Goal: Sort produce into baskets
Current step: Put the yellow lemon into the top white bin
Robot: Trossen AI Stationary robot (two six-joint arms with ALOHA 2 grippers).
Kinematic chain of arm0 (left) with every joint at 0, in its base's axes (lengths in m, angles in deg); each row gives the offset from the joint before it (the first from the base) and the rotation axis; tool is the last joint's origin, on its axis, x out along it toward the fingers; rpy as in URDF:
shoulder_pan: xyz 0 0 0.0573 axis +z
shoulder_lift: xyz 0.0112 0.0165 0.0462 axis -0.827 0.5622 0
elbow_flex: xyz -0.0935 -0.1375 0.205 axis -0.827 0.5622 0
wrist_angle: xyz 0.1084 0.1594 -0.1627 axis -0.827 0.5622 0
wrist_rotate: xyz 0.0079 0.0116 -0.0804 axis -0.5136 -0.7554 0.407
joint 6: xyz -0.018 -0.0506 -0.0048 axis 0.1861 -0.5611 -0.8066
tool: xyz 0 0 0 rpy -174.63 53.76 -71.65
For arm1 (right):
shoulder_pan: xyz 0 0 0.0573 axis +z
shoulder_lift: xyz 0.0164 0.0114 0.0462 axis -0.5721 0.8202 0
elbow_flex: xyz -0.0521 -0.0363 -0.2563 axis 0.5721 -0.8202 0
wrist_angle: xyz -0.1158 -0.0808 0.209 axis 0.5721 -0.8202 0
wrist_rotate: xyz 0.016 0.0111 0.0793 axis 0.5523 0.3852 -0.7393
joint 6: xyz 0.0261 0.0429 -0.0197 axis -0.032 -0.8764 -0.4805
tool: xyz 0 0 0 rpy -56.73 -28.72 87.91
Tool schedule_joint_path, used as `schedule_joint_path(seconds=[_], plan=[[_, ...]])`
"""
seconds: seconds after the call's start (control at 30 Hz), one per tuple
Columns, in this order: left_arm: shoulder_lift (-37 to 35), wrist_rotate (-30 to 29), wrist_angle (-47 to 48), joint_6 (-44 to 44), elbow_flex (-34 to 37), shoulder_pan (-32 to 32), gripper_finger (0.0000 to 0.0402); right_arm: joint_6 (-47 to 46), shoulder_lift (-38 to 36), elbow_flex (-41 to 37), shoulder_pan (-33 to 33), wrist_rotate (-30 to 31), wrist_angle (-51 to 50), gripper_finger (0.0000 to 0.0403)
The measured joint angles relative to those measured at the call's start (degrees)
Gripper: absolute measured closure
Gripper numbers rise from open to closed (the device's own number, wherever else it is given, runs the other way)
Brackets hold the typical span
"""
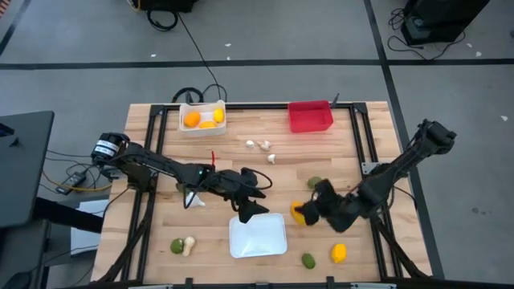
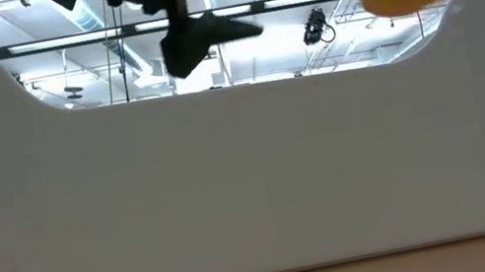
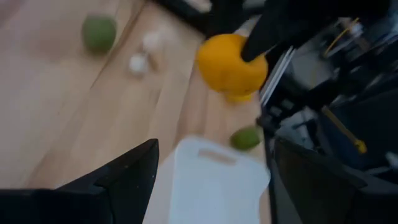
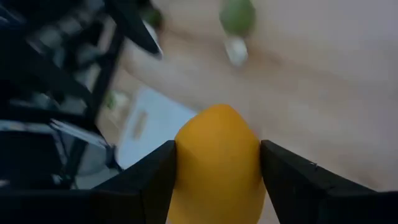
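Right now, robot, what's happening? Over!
Right gripper shut on yellow fruit, lifted beside white tray. Left gripper open, empty, hovering over tray's far edge, possibly in the way.

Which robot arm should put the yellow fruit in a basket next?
Probably the right one. The right gripper already grips the yellow fruit between its fingers, beside the white tray. The left gripper is open and empty.

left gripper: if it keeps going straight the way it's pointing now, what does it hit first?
Probably the yellow fruit held in the right gripper, past the white tray. The left gripper stands open and empty; depth is unclear, so it might pass beneath.
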State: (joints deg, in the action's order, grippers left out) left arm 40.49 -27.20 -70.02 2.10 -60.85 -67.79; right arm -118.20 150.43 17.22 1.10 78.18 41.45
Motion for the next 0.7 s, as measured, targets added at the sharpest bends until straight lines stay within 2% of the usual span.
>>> schedule_joint_path(seconds=[0.17,0.37,0.53,0.7], plan=[[0.0,-0.02,-7.65,-0.18,0.0,2.24,0.0078,11.72,-4.5,0.01,-6.23,1.25,2.07,0.0173],[-0.04,-0.06,-12.97,-0.65,-0.02,5.37,0.0078,27.87,-6.13,0.01,-15.58,0.96,14.44,0.0173],[-0.04,-0.28,-13.05,-4.0,-0.02,8.55,0.0078,35.59,-6.07,0.03,-22.17,-5.81,23.16,0.0173],[-0.04,-0.34,-13.46,-4.99,-0.02,10.72,0.0078,38.3,-6.03,0.03,-25.84,-9.54,23.3,0.0173]])
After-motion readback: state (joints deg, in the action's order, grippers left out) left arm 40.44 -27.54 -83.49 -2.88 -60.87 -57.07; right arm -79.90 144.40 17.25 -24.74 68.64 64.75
